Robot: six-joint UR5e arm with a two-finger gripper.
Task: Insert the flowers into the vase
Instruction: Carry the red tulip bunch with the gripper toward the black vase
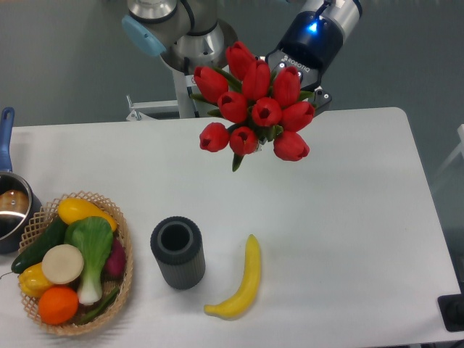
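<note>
Flowers [255, 109], a bunch of glossy red tulip buds with bits of green leaf between them, hang in the air above the far part of the white table [348, 217], toward 12 o'clock in the view. Buds face the camera and hide most of what is behind them. The gripper [293, 90] sits at the bunch's 2 o'clock side, on a dark wrist with a blue light, coming down from the upper edge. Its fingers are covered by the buds, so I cannot tell whether they pinch the stems or stand apart, though nothing else visibly supports the bunch.

The vase [177, 252], a dark grey ribbed cylinder, stands upright on the table with its round mouth open upward, at about 7 o'clock from the flowers and well apart from them. A yellow banana [241, 283] lies just beside the vase at its 4 o'clock, not touching it. At the vase's 9 o'clock a woven basket [123, 250] holds vegetables and an orange. Beyond the basket, at the left edge, stands a metal pot [13, 210] with a blue handle.
</note>
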